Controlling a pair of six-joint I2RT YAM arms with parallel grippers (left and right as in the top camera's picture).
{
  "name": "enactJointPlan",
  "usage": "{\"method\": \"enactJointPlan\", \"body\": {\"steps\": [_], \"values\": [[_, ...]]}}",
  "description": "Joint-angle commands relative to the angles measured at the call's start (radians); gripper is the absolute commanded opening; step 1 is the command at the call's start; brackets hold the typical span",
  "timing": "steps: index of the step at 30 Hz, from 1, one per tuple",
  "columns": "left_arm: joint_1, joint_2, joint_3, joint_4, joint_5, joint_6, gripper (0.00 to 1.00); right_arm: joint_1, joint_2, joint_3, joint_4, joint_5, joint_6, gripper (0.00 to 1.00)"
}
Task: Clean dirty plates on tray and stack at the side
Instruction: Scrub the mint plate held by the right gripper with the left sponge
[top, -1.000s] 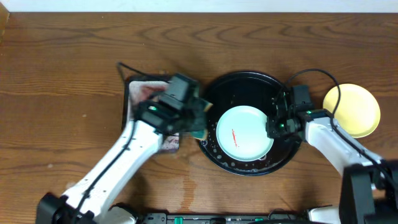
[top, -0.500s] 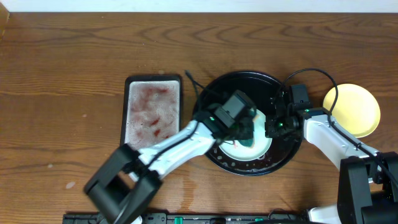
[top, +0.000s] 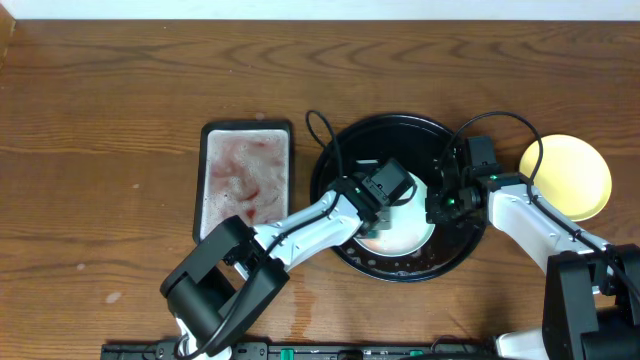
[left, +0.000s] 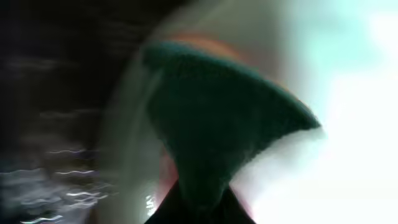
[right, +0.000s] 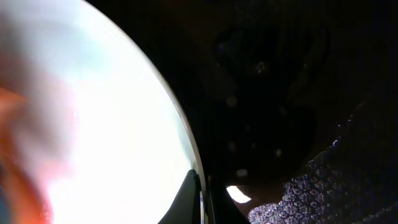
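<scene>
A brown wooden bench (top: 120, 100) fills the overhead view. On it sits the round black tray (top: 392, 121), and a pale plate (top: 414, 230) lies inside it, toward the tray's near side. A red smear shows on the plate beside the sponge, though it is blurred. The left gripper (top: 397, 203) is over the plate, pinching a dark teal sponge (left: 217, 118) that lies against the plate's surface. The right gripper (top: 438, 205) is at the plate's right edge, its fingers closed on the rim. A yellow plate (top: 572, 178) rests on the bench to the right of the tray, not touching it. Left of the tray lies a rectangular foam tray (top: 246, 180), its foam stained red.
</scene>
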Motion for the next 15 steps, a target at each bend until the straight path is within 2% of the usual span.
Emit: {"method": "enactJointPlan", "body": {"steps": [1,5,7,11,15], "values": [[0.029,0.043,-0.042,-0.092,-0.366,0.093,0.08,0.009,0.026,-0.002,-0.009,0.029,0.002,0.01],[0.029,0.043,-0.037,-0.109,-0.38,0.141,0.07,0.009,0.026,-0.002,-0.011,0.034,-0.002,0.01],[0.029,0.043,-0.037,-0.082,-0.323,0.141,0.07,0.009,0.026,-0.002,-0.016,0.034,-0.002,0.01],[0.029,0.046,-0.037,0.064,0.018,0.134,0.08,0.009,0.026,-0.002,-0.027,0.048,-0.001,0.01],[0.026,0.054,-0.038,0.265,0.349,0.015,0.07,0.009,0.026,-0.002,-0.028,0.052,-0.002,0.01]]}}
